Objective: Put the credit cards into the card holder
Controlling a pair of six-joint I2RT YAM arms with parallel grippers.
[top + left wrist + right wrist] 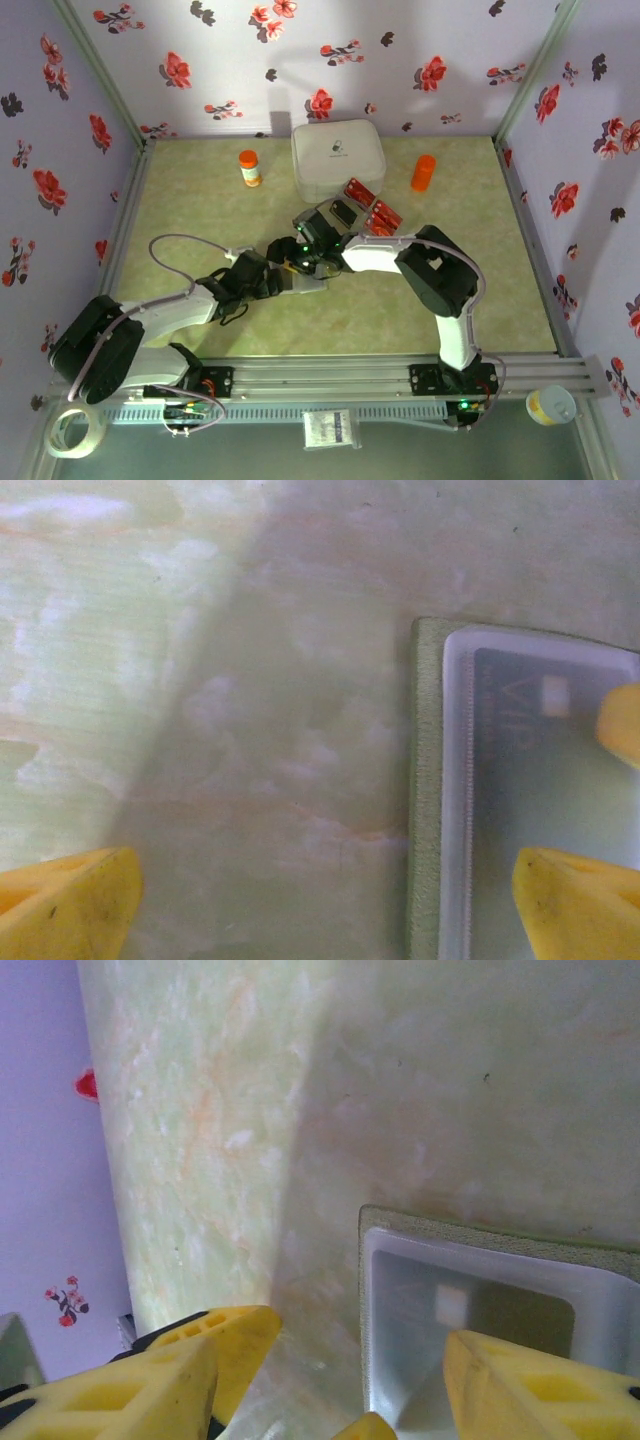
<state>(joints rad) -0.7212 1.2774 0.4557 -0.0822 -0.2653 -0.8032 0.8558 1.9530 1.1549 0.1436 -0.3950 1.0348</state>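
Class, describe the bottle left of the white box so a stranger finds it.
Find the big white box at the table's back. Left of it stands a small bottle. Unlike the all-orange container on the right, it has a pale label.

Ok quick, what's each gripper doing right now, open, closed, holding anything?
Left gripper: open wide, holding nothing, jaws straddling the card holder edge.
Right gripper: open, holding nothing, above the card holder.
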